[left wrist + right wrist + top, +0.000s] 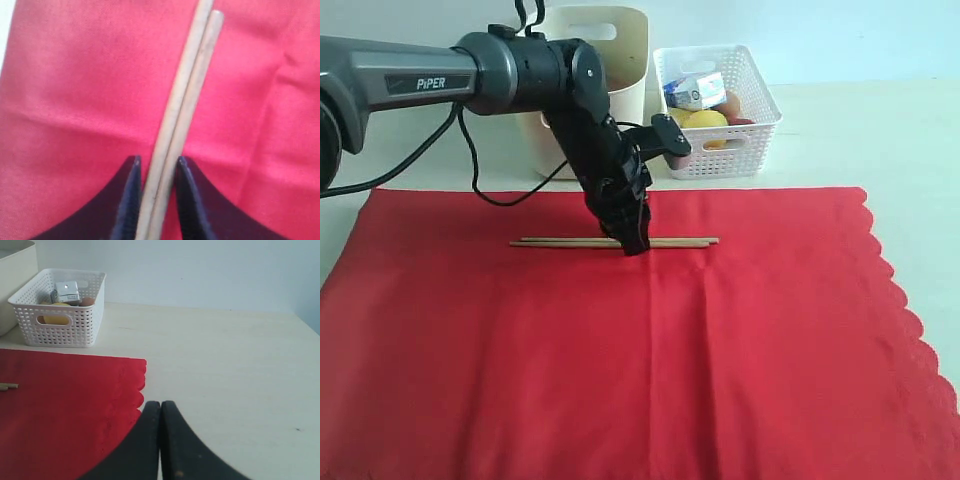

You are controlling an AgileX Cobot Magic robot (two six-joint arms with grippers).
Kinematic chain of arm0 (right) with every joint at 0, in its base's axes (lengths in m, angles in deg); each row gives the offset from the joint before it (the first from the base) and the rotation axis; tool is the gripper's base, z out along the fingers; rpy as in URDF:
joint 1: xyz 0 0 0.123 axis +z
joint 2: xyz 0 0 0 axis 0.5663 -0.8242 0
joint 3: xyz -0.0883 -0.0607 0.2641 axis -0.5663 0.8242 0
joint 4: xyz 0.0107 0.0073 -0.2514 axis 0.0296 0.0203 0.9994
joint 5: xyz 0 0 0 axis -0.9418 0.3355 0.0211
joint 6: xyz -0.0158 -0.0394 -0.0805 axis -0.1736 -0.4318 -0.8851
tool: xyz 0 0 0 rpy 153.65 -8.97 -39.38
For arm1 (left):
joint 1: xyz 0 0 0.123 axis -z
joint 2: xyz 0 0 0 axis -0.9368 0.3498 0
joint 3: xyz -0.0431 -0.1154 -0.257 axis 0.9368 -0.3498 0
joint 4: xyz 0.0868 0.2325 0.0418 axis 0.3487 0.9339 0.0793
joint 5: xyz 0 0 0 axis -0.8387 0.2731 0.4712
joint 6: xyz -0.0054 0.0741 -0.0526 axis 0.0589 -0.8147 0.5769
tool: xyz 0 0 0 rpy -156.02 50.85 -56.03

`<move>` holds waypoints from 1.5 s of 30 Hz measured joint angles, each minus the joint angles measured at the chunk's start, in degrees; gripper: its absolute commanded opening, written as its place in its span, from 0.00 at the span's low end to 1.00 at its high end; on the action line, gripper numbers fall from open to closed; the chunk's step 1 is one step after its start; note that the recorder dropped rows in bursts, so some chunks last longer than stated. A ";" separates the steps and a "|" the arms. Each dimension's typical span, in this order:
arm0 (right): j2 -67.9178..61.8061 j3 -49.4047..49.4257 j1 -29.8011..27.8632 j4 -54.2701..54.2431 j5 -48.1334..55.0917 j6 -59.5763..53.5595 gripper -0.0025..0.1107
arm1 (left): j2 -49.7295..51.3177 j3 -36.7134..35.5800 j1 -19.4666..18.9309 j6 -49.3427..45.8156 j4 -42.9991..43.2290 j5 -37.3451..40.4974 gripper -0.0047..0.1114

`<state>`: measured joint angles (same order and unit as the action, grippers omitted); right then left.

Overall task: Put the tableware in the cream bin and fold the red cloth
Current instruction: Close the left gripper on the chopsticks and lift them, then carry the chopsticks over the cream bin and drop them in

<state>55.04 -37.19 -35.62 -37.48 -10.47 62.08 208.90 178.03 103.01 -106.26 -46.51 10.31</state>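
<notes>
1. Chopsticks (560,242) lie side by side, running left to right, on the far half of the red cloth (720,350).
2. The left gripper (156,162) straddles the pair near its middle, jaws narrow on either side. They do not pinch it yet.
3. Squeeze both sticks together so neither rolls free, then lift level.
4. Carry them to the cream bin (625,50) at the far side, left of the white basket (720,150), and tip them in end first.
5. The right gripper (160,407) has its fingers pressed together over bare table, by the cloth's right edge.
</notes>
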 measured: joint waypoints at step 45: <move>0.00 0.00 0.00 0.00 0.00 0.00 0.02 | -18.43 2.95 -0.23 7.59 0.44 0.16 0.04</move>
<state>55.04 -37.19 -35.62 -37.48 -10.47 62.08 190.47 180.98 102.78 -98.67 -46.07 10.48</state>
